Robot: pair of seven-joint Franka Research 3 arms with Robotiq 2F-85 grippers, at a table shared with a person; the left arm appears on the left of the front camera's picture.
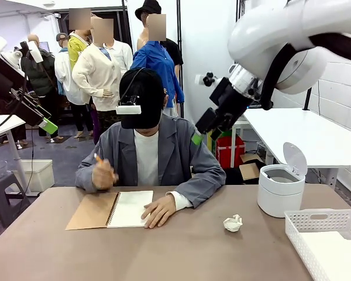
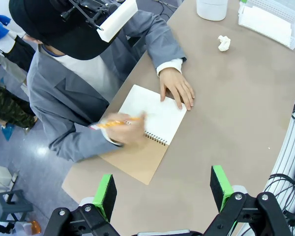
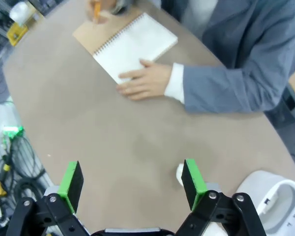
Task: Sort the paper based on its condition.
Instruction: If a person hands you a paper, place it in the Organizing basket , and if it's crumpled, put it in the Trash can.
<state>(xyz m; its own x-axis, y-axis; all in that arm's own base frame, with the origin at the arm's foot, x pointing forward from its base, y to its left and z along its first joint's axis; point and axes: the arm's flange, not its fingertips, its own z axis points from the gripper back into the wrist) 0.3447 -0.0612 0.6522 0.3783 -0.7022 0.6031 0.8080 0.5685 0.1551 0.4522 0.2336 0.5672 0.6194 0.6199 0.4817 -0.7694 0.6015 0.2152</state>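
A crumpled white paper wad [image 1: 233, 223] lies on the brown table, right of centre; it also shows in the left wrist view [image 2: 224, 43], and the right wrist view catches a sliver of this wad [image 3: 179, 174] behind one finger. What looks like smooth white paper [image 1: 333, 257] lies in the basket. My left gripper [image 1: 45, 123] hangs open high at the left, seen open from its own camera [image 2: 163, 191] above the table's near side. High above the table, right of the person, my right gripper [image 1: 200, 133] is open and empty [image 3: 132, 183].
A person sits at the far side, one hand [image 1: 159, 209] flat on an open spiral notebook [image 1: 114, 209], the other holding a pencil [image 2: 119, 123]. A white bin [image 1: 279, 188] with its lid up and a white slotted basket [image 1: 316, 219] stand at the right.
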